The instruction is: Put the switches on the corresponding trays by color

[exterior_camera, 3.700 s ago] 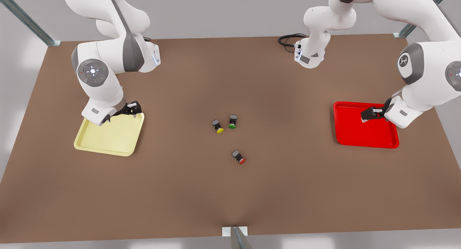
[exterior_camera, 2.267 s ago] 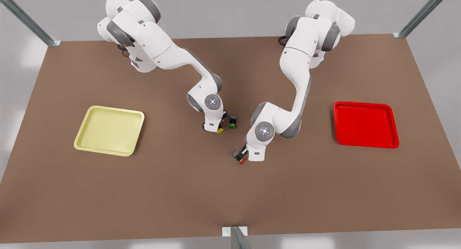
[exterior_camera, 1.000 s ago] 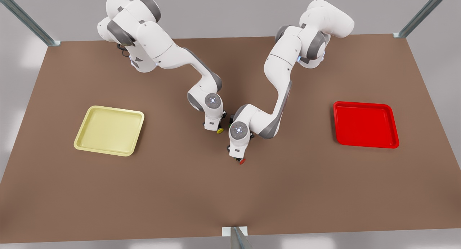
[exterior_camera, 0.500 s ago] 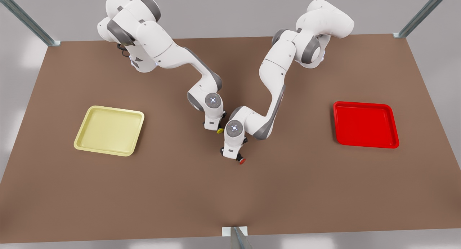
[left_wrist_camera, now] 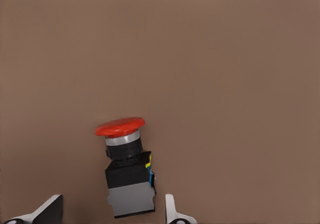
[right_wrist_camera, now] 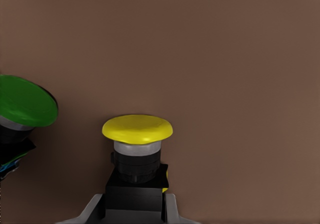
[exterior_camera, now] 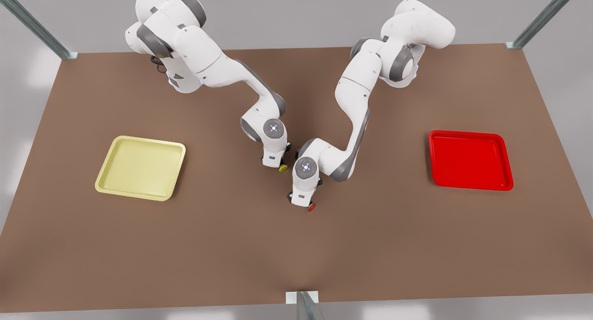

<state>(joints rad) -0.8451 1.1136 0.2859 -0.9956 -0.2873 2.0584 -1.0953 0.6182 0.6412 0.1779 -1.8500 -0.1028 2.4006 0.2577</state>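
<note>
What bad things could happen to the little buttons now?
The green-capped switch lies right beside the yellow-capped switch that the right gripper clamps, so lifting might knock it. The left gripper is open around the red-capped switch, with more gap on one side; closing could shove it askew.

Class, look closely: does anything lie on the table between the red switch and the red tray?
Nothing visible: bare table lies between the red switch and the red tray. The left tool straddles it, open; the right tool clamps the yellow switch.
</note>
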